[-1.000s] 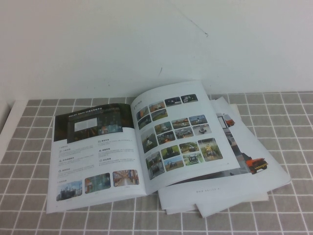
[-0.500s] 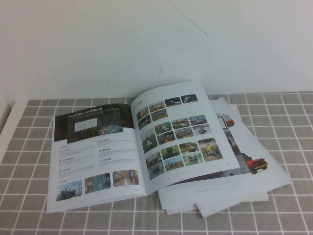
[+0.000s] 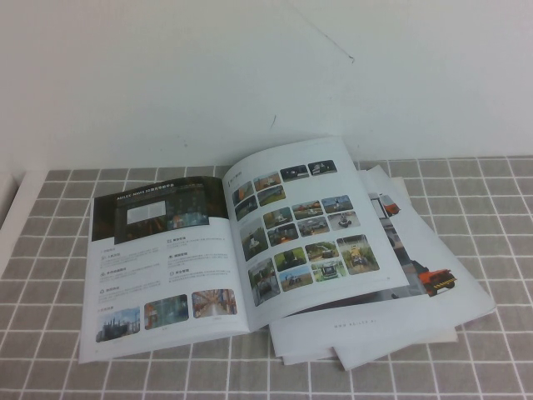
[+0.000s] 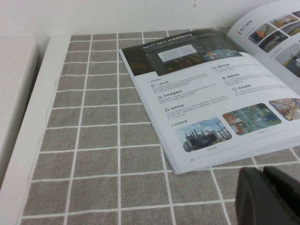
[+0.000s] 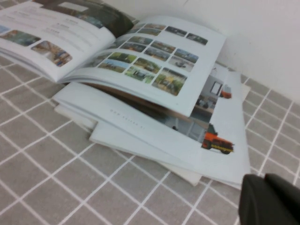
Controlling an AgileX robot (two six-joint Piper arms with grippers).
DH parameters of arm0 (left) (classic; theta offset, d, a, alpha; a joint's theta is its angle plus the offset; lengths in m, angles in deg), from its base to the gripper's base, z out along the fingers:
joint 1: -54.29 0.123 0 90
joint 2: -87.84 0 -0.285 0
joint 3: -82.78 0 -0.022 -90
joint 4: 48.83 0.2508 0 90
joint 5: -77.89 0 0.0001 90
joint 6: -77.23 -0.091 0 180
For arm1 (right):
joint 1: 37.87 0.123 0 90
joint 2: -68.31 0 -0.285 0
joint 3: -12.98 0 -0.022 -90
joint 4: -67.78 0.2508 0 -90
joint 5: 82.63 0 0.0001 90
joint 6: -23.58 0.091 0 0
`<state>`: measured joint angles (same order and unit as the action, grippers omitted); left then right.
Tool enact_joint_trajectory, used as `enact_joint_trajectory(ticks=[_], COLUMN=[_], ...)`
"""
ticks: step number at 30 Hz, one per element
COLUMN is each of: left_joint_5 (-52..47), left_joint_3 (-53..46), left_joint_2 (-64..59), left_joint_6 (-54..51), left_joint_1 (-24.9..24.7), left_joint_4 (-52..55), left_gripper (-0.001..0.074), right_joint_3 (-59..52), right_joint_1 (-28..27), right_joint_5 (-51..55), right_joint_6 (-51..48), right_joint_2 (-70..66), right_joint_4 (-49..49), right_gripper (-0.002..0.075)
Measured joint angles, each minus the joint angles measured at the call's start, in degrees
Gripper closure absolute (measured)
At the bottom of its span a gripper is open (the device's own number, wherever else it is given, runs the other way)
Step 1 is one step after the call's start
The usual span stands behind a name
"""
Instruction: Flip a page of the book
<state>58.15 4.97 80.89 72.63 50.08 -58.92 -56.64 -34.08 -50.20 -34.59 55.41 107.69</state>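
The book (image 3: 241, 250) lies open on the grey tiled cloth. The page (image 3: 158, 258) lies flat on the left half, dark banner photo up; it also shows in the left wrist view (image 4: 206, 89). The right half shows a grid of small colour photos (image 3: 308, 233) and arches slightly. Neither gripper is in the high view. My left gripper (image 4: 264, 176) is shut and empty over the cloth, just off the book's near left corner. My right gripper (image 5: 265, 180) is shut and empty beside the near right corner of the loose booklets.
Loose white booklets (image 3: 433, 283) with an orange machine photo (image 5: 216, 140) lie fanned out under the book's right half. A white wall stands behind. A white ledge (image 4: 18, 93) borders the cloth (image 3: 50, 333) on the left.
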Motion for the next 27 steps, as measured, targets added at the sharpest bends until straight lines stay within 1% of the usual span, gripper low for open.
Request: enact_joint_trajectory(ticks=[3, 5, 6, 8, 12, 14, 16, 20, 27], left_joint_5=[0.00, 0.00, 0.00, 0.00, 0.00, 0.00, 0.00, 0.00, 0.00], left_joint_3=[0.00, 0.00, 0.00, 0.00, 0.00, 0.00, 0.00, 0.00, 0.00], left_joint_2=[0.00, 0.00, 0.00, 0.00, 0.00, 0.00, 0.00, 0.00, 0.00], left_joint_6=[0.00, 0.00, 0.00, 0.00, 0.00, 0.00, 0.00, 0.00, 0.00], left_joint_1=[0.00, 0.00, 0.00, 0.00, 0.00, 0.00, 0.00, 0.00, 0.00], left_joint_4=[0.00, 0.00, 0.00, 0.00, 0.03, 0.03, 0.03, 0.03, 0.03], left_gripper=[0.0739, 0.0739, 0.0739, 0.0739, 0.0739, 0.0739, 0.0739, 0.0739, 0.0739], right_joint_3=[0.00, 0.00, 0.00, 0.00, -0.10, -0.44, -1.95, -7.48, -8.60], right_joint_1=[0.00, 0.00, 0.00, 0.00, 0.00, 0.00, 0.00, 0.00, 0.00], right_joint_5=[-3.59, -5.26, -5.71, -6.02, -6.04, -6.39, -8.28, -12.60, -12.07], right_joint_6=[0.12, 2.79, 6.27, 15.91, 41.37, 47.06, 49.76, 51.53, 52.00], right_joint_2=[0.00, 0.00, 0.00, 0.00, 0.00, 0.37, 1.78, 5.19, 5.79], right_joint_4=[-0.22, -1.65, -3.70, -10.84, -29.71, -35.98, -39.44, -41.46, -44.06], right_gripper=[0.0729, 0.0729, 0.0729, 0.0729, 0.0729, 0.0729, 0.0729, 0.0729, 0.0729])
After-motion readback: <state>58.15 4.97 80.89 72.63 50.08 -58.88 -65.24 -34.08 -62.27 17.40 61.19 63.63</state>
